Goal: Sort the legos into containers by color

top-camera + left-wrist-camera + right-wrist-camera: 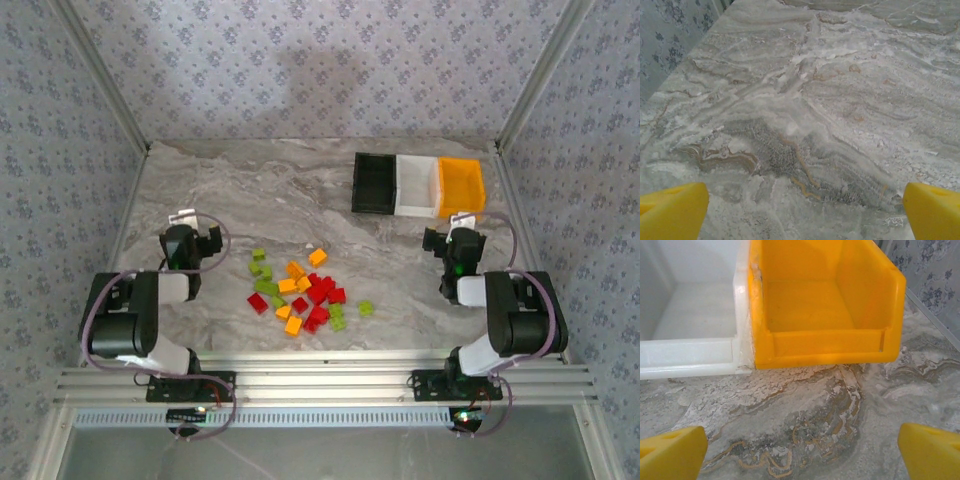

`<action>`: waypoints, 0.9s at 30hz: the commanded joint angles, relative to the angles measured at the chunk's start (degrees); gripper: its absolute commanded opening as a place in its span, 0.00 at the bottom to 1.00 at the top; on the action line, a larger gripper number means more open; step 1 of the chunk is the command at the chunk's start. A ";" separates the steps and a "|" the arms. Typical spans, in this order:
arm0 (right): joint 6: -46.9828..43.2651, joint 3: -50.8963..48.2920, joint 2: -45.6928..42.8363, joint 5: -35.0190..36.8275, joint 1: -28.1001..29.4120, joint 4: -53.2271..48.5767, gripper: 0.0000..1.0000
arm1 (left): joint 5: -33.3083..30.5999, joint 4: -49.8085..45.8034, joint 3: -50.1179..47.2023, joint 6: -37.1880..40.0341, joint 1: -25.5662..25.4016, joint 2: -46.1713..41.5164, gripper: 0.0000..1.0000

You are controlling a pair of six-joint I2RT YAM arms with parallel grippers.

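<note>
On the table, three bins sit joined at the far right. The left claw and the right claw are both spread wide, holding nothing. The legos lie heaped in the middle: tiny, light, hard, likely slick. Best pinch one across its flat sides.

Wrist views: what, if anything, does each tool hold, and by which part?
Nothing: the left tool and right tool are both open and empty; the legos lie loose on the table.
</note>
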 commanded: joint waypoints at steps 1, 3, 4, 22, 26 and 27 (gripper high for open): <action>0.70 5.60 -4.95 4.46 0.55 -11.73 1.00 | -1.87 -7.94 4.32 0.74 -1.00 -6.43 0.99; 4.53 7.96 -7.02 7.59 0.93 -18.97 1.00 | -2.02 -7.93 3.33 0.06 -1.62 -10.55 1.00; 6.08 8.74 -7.89 8.75 1.15 -21.60 1.00 | -1.61 -7.50 2.90 -1.07 -1.67 -12.74 0.99; 26.68 33.58 -3.73 -8.55 0.32 -52.25 1.00 | 9.73 -38.51 19.40 -46.82 1.77 -21.95 1.00; 20.45 46.76 8.09 -8.08 5.49 -59.77 0.97 | 15.16 -43.20 21.88 -44.66 -2.35 -18.58 0.99; 19.82 50.40 11.11 -8.03 6.60 -60.90 0.94 | 15.93 -42.04 20.90 -44.98 -3.62 -18.62 1.00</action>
